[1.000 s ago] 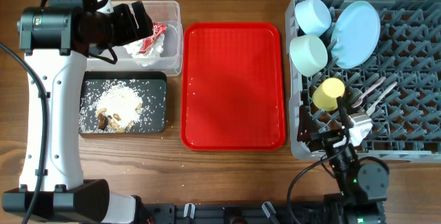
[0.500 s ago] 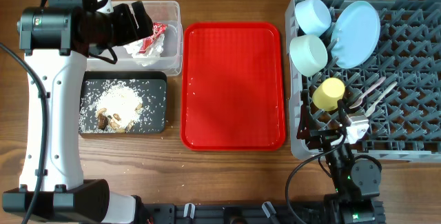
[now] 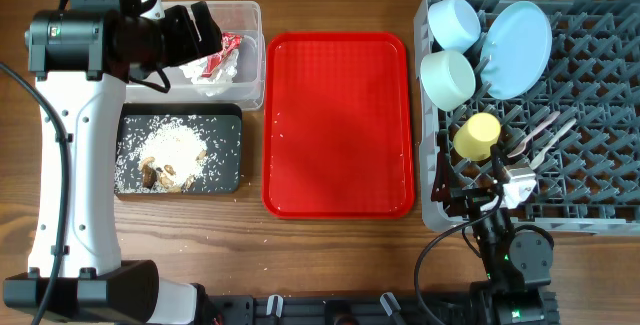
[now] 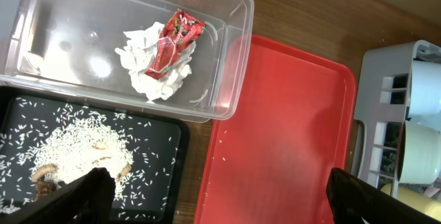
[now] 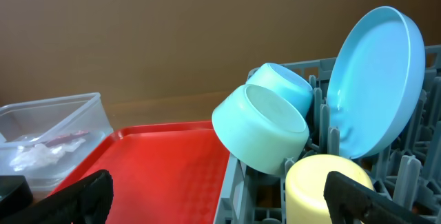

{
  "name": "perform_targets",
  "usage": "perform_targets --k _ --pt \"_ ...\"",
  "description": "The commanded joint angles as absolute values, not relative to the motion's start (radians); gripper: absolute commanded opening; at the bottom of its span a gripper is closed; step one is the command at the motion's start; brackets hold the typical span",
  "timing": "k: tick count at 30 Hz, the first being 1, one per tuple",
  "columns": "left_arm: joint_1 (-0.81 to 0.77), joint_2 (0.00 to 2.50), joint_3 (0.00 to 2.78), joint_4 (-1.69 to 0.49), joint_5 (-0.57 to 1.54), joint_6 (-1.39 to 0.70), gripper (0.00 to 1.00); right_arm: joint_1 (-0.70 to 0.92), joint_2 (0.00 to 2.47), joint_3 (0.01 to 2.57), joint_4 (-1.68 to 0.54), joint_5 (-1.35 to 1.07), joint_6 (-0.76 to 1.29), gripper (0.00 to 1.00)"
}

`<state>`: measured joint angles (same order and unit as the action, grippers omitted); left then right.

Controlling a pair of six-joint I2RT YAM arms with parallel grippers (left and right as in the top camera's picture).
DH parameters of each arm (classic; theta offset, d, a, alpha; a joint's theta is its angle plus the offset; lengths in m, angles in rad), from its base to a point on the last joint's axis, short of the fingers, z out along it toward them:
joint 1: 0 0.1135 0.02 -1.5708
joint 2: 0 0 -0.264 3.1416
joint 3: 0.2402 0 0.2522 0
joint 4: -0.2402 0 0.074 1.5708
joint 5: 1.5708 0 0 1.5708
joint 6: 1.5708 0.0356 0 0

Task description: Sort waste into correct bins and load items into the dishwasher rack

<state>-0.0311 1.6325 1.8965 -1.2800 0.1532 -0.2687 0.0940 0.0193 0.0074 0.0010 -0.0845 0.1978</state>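
Grey rack (image 3: 600, 165) on counter (image 3: 330, 255): plate (image 3: 518, 47), two bowls (image 3: 448, 77), yellow cup (image 3: 478, 135), cutlery (image 3: 545, 130). Clear tub (image 4: 69, 38): wrapper (image 4: 172, 41) on napkin (image 4: 148, 83); black tray (image 3: 230, 165): rice (image 3: 175, 147). Left tool (image 4: 219, 182), right tool (image 5: 219, 182): both spread wide, empty.

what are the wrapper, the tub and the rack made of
The wrapper looks like thin plastic or foil film: glossy red, creased, with bright glints. The tub seems to be rigid clear plastic, smooth and shiny, since you can see through its walls. The rack is probably moulded plastic: matt grey, a uniform lattice of pegs.
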Motion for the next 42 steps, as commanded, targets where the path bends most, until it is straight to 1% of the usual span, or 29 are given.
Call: perform_targets --k 1,10,12,17,19,21,25,30,33,36,42 --pt "-0.026 1.633 1.904 -1.28 0.144 -0.278 1.0 0.098 0.011 0.005 0.004 -0.07 0.21 1.0" --pt "-0.027 1.607 1.904 -1.258 0.099 -0.26 1.0 0.098 0.011 0.005 0.004 -0.07 0.21 1.0" --pt "-0.038 1.588 1.904 -1.228 0.111 -0.216 1.0 0.098 0.011 0.005 0.004 -0.07 0.21 1.0" --pt "-0.107 1.491 1.847 -1.037 0.213 0.029 1.0 0.098 0.011 0.005 0.004 -0.07 0.21 1.0" --pt "-0.119 1.428 1.781 -0.956 0.213 0.046 1.0 0.098 0.011 0.005 0.004 -0.07 0.21 1.0" --pt "-0.119 1.367 1.697 -0.87 0.213 0.046 1.0 0.098 0.011 0.005 0.004 -0.07 0.21 1.0" --pt "-0.117 1.196 1.418 -0.623 0.221 0.046 1.0 0.098 0.011 0.005 0.004 -0.07 0.21 1.0" --pt "-0.115 0.919 0.959 -0.244 0.221 0.045 1.0 0.098 0.011 0.005 0.004 -0.07 0.21 1.0" --pt "-0.105 0.774 0.742 -0.104 0.23 0.045 1.0 0.098 0.011 0.005 0.004 -0.07 0.21 1.0" --pt "-0.078 0.62 0.543 -0.012 0.271 0.045 1.0 0.098 0.011 0.005 0.004 -0.07 0.21 1.0" --pt "-0.024 0.379 0.313 -0.003 0.307 0.044 1.0 0.098 0.011 0.005 0.004 -0.07 0.21 1.0"
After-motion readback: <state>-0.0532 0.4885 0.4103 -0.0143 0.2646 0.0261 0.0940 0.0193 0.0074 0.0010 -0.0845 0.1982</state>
